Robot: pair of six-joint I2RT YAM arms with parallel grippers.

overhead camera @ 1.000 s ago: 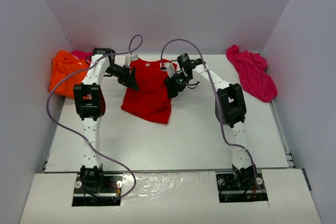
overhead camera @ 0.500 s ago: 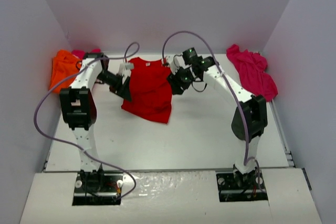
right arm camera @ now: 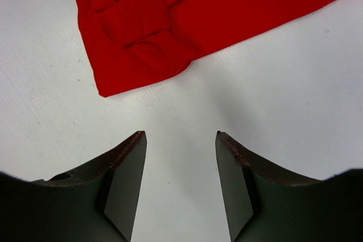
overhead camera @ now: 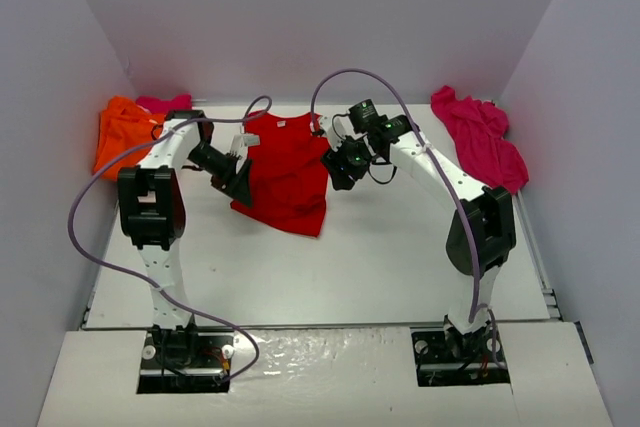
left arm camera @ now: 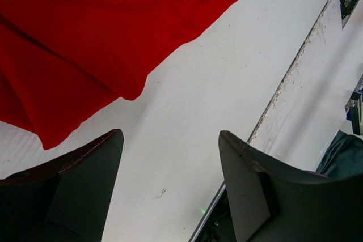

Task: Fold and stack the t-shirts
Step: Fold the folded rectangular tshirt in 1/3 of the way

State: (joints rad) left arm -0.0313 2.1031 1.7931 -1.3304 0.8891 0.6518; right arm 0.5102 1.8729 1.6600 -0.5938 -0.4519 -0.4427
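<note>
The red shirt (overhead camera: pixel 285 172) lay rumpled at the far middle of the table (overhead camera: pixel 360 257), and I had an arm on each side of it, since a cloth that wide wants two holds to be spread or folded. My left gripper (left arm camera: pixel 170 134) hung just off its left edge with the jaws spread and only bare table between them. The cloth showed beyond the fingertips, not inside them. My right gripper (right arm camera: pixel 180 134) stood the same way at the right edge, jaws apart and empty, with a bunched sleeve just ahead of it. So I held nothing, and I judged that I was lined up to take both edges.

The orange shirt (overhead camera: pixel 120 137) sat heaped in the far left corner with a pink one (overhead camera: pixel 165 104) behind it. Another pink shirt (overhead camera: pixel 480 137) lay in the far right corner. They were well apart from the red, which I took as leaving room to work on one shirt at a time.
</note>
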